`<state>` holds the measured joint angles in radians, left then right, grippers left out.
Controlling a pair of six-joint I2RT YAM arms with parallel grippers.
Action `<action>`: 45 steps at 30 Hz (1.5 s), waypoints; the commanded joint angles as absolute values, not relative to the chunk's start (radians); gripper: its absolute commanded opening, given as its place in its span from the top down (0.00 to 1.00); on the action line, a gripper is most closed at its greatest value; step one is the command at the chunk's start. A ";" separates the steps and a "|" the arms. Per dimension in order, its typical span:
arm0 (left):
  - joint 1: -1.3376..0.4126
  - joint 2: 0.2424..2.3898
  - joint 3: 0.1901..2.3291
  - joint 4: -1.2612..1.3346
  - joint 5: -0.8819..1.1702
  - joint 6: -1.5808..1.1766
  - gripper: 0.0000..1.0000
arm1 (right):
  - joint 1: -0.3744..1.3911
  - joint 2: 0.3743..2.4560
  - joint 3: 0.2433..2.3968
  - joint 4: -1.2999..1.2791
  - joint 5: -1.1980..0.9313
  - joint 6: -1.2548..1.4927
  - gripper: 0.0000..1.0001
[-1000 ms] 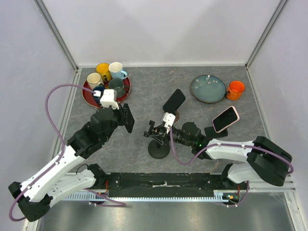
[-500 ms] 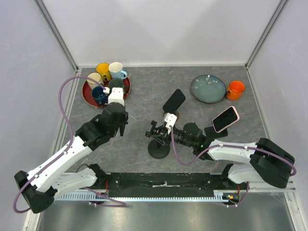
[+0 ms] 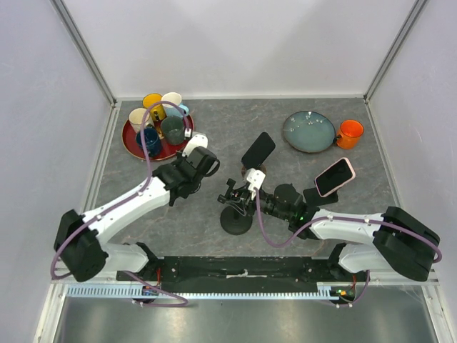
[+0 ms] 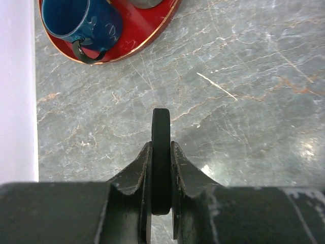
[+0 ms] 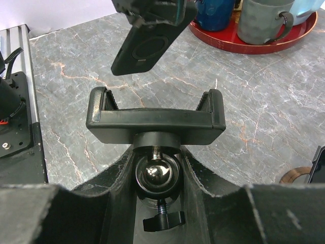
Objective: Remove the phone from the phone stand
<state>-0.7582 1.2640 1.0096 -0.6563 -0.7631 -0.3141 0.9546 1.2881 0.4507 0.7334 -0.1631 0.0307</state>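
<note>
Phone [image 5: 152, 38] and phone stand [image 5: 155, 124] are apart, the phone hanging in the air above and to one side of the stand's cradle.

Nearest the arm bases, the stand's round black base [image 3: 235, 223] sits on the worktop [image 3: 214, 128], a grey stone-look slab with pale and rust-coloured veins. The right gripper [image 5: 155, 173] is closed around the stand's neck, its dark fingers [image 5: 117, 178] pressed on either side of the shiny steel ball joint. A small black wing screw sits just below the ball. Above it the matte black plastic cradle is a wide U with ribbed inner jaws, and nothing lies in it.

Farther out, the left gripper [image 4: 161, 152] pinches the phone [image 4: 161, 127] edge-on, nearly closed on the thin slab. The phone's back is flat black with a round ring.

Beyond that, a second black phone [image 3: 258, 148] leans on its own stand, and a pink-cased phone [image 3: 334, 176] leans on a black stand off to the right.

At the far left is a round red tray [image 3: 127, 139] with a gold rim, crowded with mugs, among them a glossy blue mug [image 4: 81, 20]. The left arm's purple cable [image 3: 146, 125] loops across them. At the far right are a teal glazed plate [image 3: 308, 131] and an orange mug [image 3: 350, 133].
</note>
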 commanded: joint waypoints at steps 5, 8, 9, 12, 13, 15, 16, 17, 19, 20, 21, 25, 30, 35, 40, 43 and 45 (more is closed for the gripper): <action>-0.678 1.475 1.083 -0.519 -0.923 -0.213 0.98 | 0.945 1.293 0.405 0.632 -0.133 0.038 0.93; -0.637 1.561 1.114 -0.514 -0.943 -0.213 0.98 | 0.946 1.298 0.400 0.643 -0.143 0.043 0.93; -0.617 1.578 1.120 -0.508 -0.951 -0.212 0.98 | 0.946 1.298 0.400 0.644 -0.144 0.043 0.93; -0.582 1.633 1.127 -0.494 -0.973 -0.204 0.98 | 0.945 1.296 0.399 0.646 -0.146 0.041 0.94; -0.577 1.646 1.129 -0.491 -0.973 -0.203 0.98 | 0.943 1.295 0.397 0.646 -0.147 0.041 0.93; -0.574 1.663 1.132 -0.480 -0.971 -0.202 0.98 | 0.945 1.296 0.396 0.647 -0.149 0.041 0.94; -0.574 1.681 1.135 -0.480 -0.963 -0.206 0.98 | 0.946 1.298 0.394 0.650 -0.150 0.043 0.94; -0.575 1.687 1.137 -0.482 -0.945 -0.212 0.98 | 0.945 1.301 0.394 0.655 -0.150 0.044 0.94; -0.580 1.706 1.137 -0.482 -0.928 -0.218 0.96 | 0.945 1.307 0.394 0.658 -0.161 0.044 0.94; -0.583 1.713 1.135 -0.480 -0.917 -0.222 0.95 | 0.945 1.312 0.396 0.658 -0.163 0.043 0.94; -0.589 1.721 1.135 -0.482 -0.917 -0.224 0.95 | 0.946 1.315 0.397 0.657 -0.166 0.046 0.94; -0.603 1.761 1.141 -0.492 -0.896 -0.236 0.86 | 0.945 1.315 0.399 0.661 -0.172 0.046 0.94; -0.609 1.789 1.149 -0.503 -0.862 -0.265 0.78 | 0.946 1.318 0.399 0.655 -0.178 0.048 0.94; -0.618 1.807 1.150 -0.505 -0.835 -0.288 0.67 | 0.945 1.325 0.405 0.652 -0.187 0.049 0.94; -0.621 1.822 1.155 -0.505 -0.759 -0.319 0.59 | 0.945 1.321 0.403 0.650 -0.187 0.051 0.94; -0.621 1.816 1.160 -0.502 -0.736 -0.331 0.56 | 0.945 1.321 0.403 0.650 -0.187 0.052 0.94; -0.621 1.810 1.161 -0.500 -0.729 -0.336 0.53 | 0.945 1.321 0.403 0.650 -0.189 0.054 0.94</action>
